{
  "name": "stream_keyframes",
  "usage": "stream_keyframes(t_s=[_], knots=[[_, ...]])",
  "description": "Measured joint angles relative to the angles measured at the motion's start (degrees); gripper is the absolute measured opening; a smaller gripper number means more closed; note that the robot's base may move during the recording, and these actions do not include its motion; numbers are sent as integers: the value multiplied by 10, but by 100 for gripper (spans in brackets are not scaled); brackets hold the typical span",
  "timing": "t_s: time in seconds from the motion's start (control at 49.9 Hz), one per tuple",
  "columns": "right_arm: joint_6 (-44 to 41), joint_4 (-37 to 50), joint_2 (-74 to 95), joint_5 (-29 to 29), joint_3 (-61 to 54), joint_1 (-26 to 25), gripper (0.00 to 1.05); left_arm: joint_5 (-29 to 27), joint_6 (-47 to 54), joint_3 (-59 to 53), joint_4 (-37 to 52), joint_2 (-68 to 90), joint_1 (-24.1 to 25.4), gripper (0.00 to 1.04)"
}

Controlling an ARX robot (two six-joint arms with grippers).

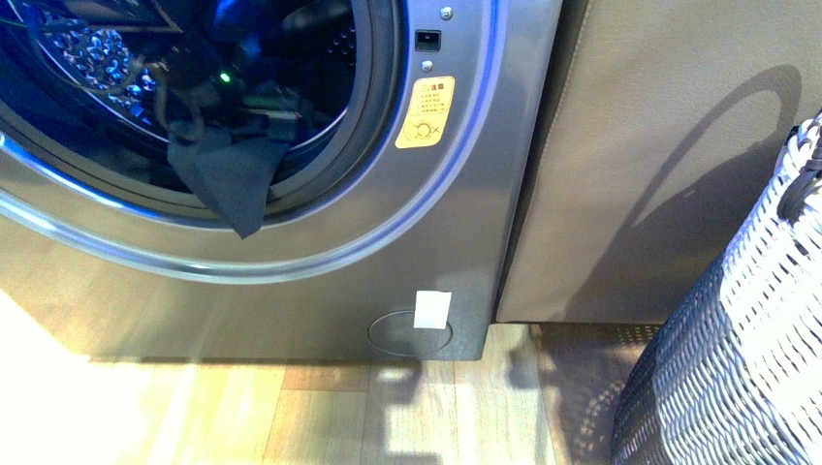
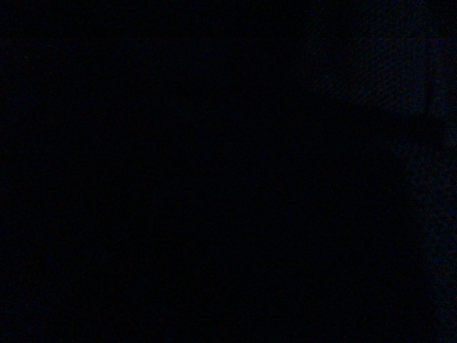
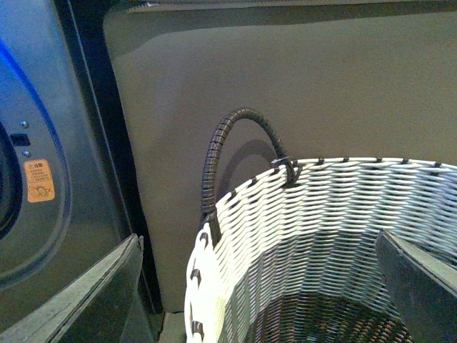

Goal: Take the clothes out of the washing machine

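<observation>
Wooden floor (image 1: 291,417); clothes (image 1: 228,179) in washing machine (image 1: 320,291)

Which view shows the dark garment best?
The front view: the dark navy fabric garment drapes over the grey washing machine's porthole rim. The left wrist view is dark; the right wrist view shows none of it.

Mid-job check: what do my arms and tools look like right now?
The right tool has two flat, dark grey, wedge-shaped fingers with lighter edges and no markings. The left arm, inside the washing machine drum, is a black shape with thin dark cables and a small green light; its tool can't be made out. The left wrist view is dark.
</observation>
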Motion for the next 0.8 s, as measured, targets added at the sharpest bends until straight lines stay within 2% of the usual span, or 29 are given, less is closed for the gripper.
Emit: stream_keyframes(t_s=[0.08, 0.18, 0.361, 0.541, 0.601, 0.801], knots=[[0, 0, 0, 0, 0, 0, 97, -2, 3, 0, 0, 0, 0, 98], [0, 0, 0, 0, 0, 0, 97, -7, 11, -1, 0, 0, 0, 84], [0, 0, 0, 0, 0, 0, 97, -5, 26, -12, 16, -3, 4, 49], [0, 0, 0, 0, 0, 0, 97, 24, 27, -53, 59, -26, 5, 17], [0, 0, 0, 0, 0, 0, 97, 31, 24, -75, 75, -42, 7, 12], [0, 0, 0, 0, 0, 0, 97, 44, 3, -140, 136, -84, 16, 11]])
